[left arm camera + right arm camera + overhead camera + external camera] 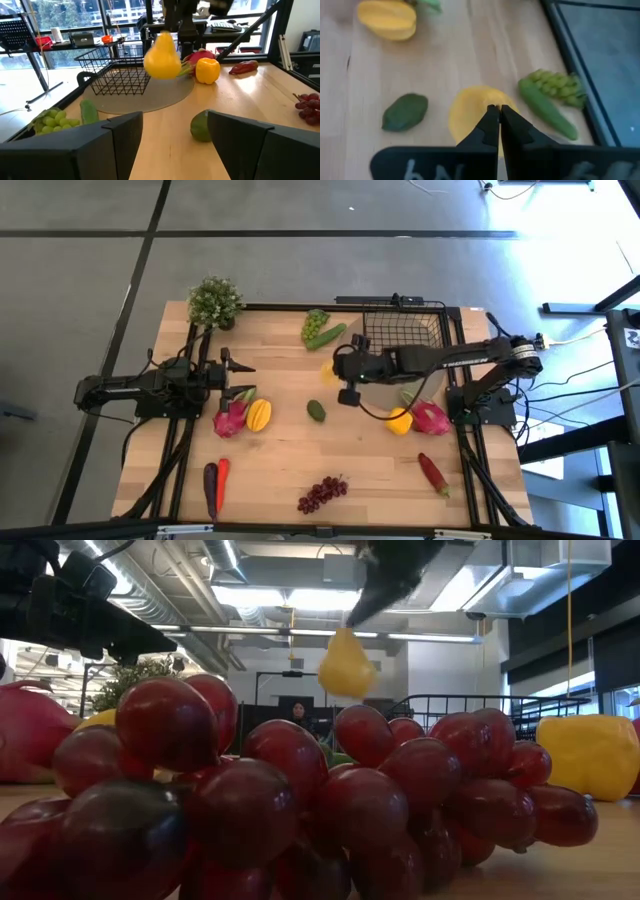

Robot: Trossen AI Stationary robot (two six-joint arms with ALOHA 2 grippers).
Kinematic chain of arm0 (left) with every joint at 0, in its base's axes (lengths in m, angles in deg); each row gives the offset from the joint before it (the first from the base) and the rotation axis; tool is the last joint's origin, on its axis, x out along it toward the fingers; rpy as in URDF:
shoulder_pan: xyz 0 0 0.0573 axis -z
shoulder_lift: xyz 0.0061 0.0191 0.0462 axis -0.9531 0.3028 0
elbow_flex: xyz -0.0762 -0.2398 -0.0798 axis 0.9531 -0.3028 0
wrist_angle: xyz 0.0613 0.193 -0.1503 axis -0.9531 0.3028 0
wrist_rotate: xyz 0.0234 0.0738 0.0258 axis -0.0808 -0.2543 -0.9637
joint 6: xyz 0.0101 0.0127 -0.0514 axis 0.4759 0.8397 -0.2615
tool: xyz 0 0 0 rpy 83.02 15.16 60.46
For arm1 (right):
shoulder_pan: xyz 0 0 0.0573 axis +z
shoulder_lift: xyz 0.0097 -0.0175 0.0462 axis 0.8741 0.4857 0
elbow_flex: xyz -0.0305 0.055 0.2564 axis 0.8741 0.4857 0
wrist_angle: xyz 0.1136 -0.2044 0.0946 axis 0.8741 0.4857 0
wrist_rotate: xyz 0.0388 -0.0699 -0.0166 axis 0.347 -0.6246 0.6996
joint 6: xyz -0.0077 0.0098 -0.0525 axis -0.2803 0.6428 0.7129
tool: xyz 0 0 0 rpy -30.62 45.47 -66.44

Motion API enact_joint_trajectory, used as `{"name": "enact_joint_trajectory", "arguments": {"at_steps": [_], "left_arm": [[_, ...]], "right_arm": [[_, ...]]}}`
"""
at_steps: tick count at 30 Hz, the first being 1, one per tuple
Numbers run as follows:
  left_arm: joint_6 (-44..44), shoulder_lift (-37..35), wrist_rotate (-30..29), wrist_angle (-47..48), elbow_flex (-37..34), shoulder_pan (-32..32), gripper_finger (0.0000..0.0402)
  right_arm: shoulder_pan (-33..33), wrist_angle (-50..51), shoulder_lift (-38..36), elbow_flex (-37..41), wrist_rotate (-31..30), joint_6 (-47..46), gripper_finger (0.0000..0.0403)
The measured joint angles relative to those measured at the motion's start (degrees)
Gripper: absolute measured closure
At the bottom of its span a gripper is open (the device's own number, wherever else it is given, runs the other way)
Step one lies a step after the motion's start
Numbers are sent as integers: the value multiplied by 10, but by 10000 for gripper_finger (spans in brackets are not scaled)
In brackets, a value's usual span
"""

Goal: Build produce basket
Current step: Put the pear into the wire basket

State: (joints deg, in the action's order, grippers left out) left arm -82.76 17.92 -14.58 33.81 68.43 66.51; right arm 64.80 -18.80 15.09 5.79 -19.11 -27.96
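Overhead, the wooden desk (290,460) fills the middle of the frame, with the black wire basket (405,330) at its upper right edge, apparently empty so far. Beside the basket's left side, the right gripper (331,369) carries a yellow pear (161,58) clear of the desk, its jaws closed on a thin part at the fruit's top, probably a stem or tip; seen level from the desk, the pear hangs below the pinch. At centre left, the left gripper (243,379) waits with jaws partly open and nothing between them, just above a pink dragon fruit (230,420) and a starfruit (259,415).

Other produce lies scattered: a second dragon fruit (430,418) and a yellow pepper (400,421) at right, green grapes (316,323) and a cucumber (327,336) near the top, purple grapes (322,493) at bottom centre, a red chili (433,472) at lower right, an eggplant (210,483) and a carrot (222,474) at lower left, an avocado (316,410) in the middle.

Judging by its look, the pear is a light, hollow plastic toy, stiff and smooth-skinned. Such a narrow hold probably lets it swing or slip, so a grip across the body would seem steadier.
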Motion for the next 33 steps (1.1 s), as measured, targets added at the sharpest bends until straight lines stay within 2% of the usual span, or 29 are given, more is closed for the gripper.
{"name": "enact_joint_trajectory", "arguments": {"at_steps": [5, 9, 13, 17, 22, 27, 33], "left_arm": [[6, 11, -17, 18, 37, 0, 188], [17, 46, -64, 68, 95, 0, 188], [26, 113, -107, 81, 156, 0, 188], [32, 203, -125, 91, 222, 0, 188], [16, 319, -127, 173, 321, 0, 188], [-10, 421, -128, 237, 394, 0, 188], [-19, 503, -128, 264, 443, 0, 188]], "right_arm": [[0, 44, 0, -57, -33, 1, 403], [0, 83, 0, -92, -77, -7, 403], [-1, 131, 0, -127, -120, -32, 403], [-2, 206, 0, -173, -177, -78, 403], [-6, 311, -4, -228, -224, -136, 403], [-40, 347, -30, -242, -233, -152, 403], [-120, 352, -62, -211, -185, -153, 403]]}}
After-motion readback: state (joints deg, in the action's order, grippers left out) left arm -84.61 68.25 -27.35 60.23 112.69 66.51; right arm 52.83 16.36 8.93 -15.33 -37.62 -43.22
